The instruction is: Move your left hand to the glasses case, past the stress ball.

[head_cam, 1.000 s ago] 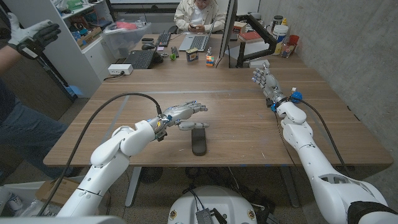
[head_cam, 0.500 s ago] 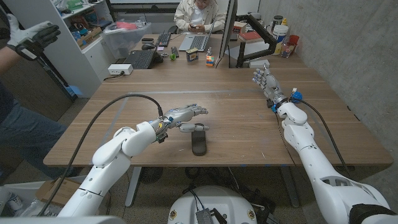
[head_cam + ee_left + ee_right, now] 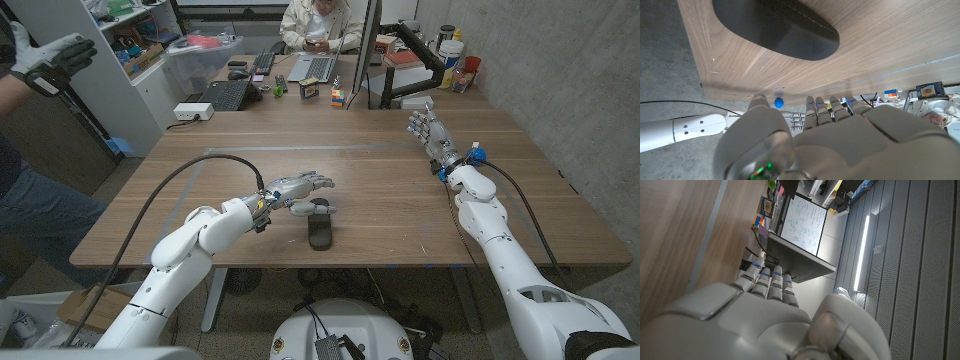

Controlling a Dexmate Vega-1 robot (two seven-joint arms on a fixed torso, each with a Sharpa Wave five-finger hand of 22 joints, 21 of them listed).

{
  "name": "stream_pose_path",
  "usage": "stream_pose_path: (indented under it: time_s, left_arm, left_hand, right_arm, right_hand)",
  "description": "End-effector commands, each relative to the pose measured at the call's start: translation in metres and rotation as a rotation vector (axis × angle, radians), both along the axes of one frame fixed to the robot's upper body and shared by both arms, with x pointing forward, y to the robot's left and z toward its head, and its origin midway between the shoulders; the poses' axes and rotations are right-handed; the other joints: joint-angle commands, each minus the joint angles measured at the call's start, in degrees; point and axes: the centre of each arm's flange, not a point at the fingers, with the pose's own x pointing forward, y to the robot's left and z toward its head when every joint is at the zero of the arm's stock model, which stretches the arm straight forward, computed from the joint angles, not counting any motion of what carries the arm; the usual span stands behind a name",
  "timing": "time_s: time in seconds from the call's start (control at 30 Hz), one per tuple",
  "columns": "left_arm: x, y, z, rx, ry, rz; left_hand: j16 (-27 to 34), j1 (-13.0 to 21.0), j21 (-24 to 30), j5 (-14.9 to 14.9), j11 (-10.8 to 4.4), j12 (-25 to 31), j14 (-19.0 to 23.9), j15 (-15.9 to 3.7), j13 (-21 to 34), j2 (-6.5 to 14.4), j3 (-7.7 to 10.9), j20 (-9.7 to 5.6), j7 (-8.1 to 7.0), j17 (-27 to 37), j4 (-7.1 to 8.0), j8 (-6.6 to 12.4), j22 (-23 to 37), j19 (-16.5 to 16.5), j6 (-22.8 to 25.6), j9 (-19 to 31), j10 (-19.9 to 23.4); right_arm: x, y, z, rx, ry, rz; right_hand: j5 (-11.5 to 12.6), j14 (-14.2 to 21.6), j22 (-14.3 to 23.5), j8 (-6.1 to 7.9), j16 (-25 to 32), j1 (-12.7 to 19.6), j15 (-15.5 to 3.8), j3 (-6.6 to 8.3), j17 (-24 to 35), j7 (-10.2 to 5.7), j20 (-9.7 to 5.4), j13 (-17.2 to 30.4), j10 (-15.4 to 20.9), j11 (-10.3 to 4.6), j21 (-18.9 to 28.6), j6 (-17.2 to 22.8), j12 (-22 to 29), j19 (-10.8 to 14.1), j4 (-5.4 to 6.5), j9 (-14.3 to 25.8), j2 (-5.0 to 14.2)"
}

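The left robot hand (image 3: pixel 298 186) reaches out over the middle of the wooden surface (image 3: pixel 380 170), its fingers stretched forward and apart with nothing in them, its thumb side lying just over the far end of the black glasses case (image 3: pixel 319 224). Whether it touches the case cannot be told from the head view. The case lies on the surface near the front edge, long and dark, its length running away from the robot. In the left wrist view the case (image 3: pixel 775 27) shows apart from the pale fingertips (image 3: pixel 815 105), and a small blue ball (image 3: pixel 779 103) shows by the far right arm. The right robot hand (image 3: pixel 428 128) is held level at the far right of the surface, fingers spread and holding nothing, with the blue stress ball (image 3: pixel 477 155) just beside its wrist. A person sits at a laptop (image 3: pixel 318 67) beyond the surface.
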Motion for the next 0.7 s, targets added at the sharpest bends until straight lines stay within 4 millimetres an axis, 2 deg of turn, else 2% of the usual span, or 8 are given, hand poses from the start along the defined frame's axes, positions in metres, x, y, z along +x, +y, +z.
stream_pose_path:
  time_s: [0.03,0.7]
  left_arm:
    - [0.0006,-0.0027,-0.0049,-0.008,0.011,-0.002]
    - [0.0001,-0.0091,-0.0016,-0.004,0.001,0.005]
  left_hand:
    - [0.4,0.7,0.1,-0.1,-0.11,0.2,0.4,0.05,0.2,-0.2,0.11,0.25,-0.15,0.1,-0.15,-0.19,0.2,0.0,0.4,0.3,0.2]
    - [0.5,0.9,0.2,-0.1,-0.12,0.2,0.7,0.0,0.2,-0.1,0.02,0.2,-0.29,0.1,-0.18,-0.34,0.3,0.1,0.3,0.3,0.7]
  right_arm:
    - [-0.0018,-0.0006,0.0011,-0.009,-0.003,0.001]
    - [-0.0041,-0.0103,0.0003,0.009,-0.011,-0.005]
  right_hand:
    - [-0.1,0.1,0.2,-0.04,-0.2,0.0,0.22,-0.3,0.1,-0.1,-0.03,0.2,0.0,0.07,-0.1,0.1,-0.2,0.8,0.08,0.1,0.54]
    - [-0.1,0.1,0.2,-0.04,-0.2,0.0,0.2,-0.38,0.1,-0.1,-0.01,0.2,0.1,0.12,-0.5,0.1,-0.2,0.9,0.03,0.1,0.54]
